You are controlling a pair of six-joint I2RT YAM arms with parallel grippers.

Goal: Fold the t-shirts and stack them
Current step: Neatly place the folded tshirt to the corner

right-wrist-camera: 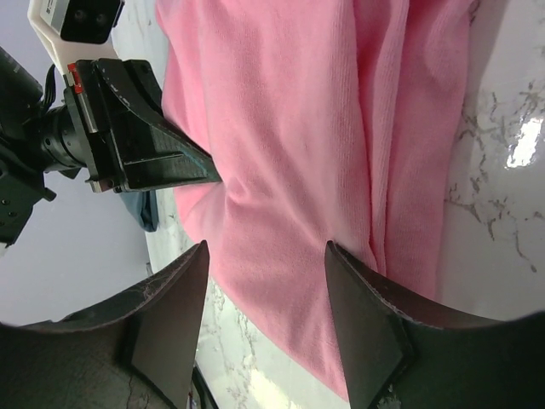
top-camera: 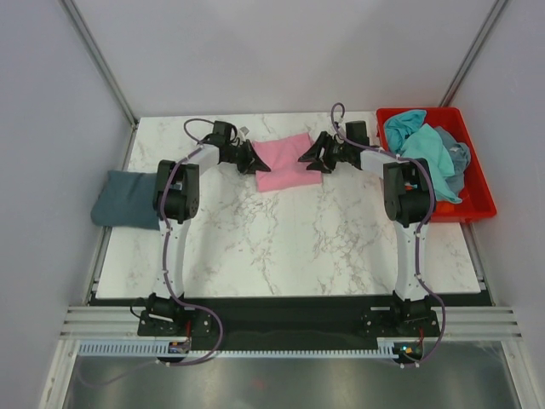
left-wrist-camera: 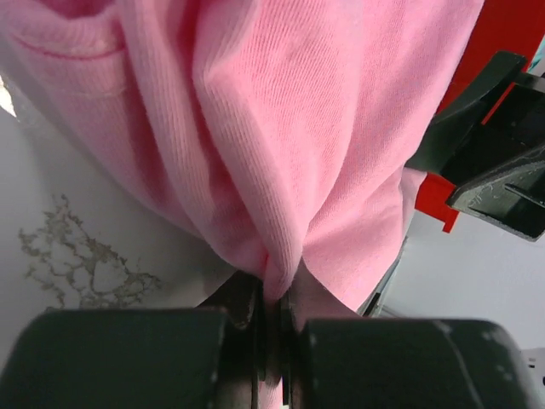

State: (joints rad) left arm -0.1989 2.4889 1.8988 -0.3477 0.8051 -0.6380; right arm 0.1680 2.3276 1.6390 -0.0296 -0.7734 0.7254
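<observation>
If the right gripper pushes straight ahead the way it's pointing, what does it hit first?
Most likely the pink t-shirt, just ahead of the open right gripper; beyond it the left gripper, shut on that shirt.

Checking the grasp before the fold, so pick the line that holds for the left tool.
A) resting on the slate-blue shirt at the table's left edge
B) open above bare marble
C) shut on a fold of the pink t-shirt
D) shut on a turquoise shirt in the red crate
C: in the left wrist view the left tool has its jaws closed together, with a pinch of the pink t-shirt caught between them.
</observation>
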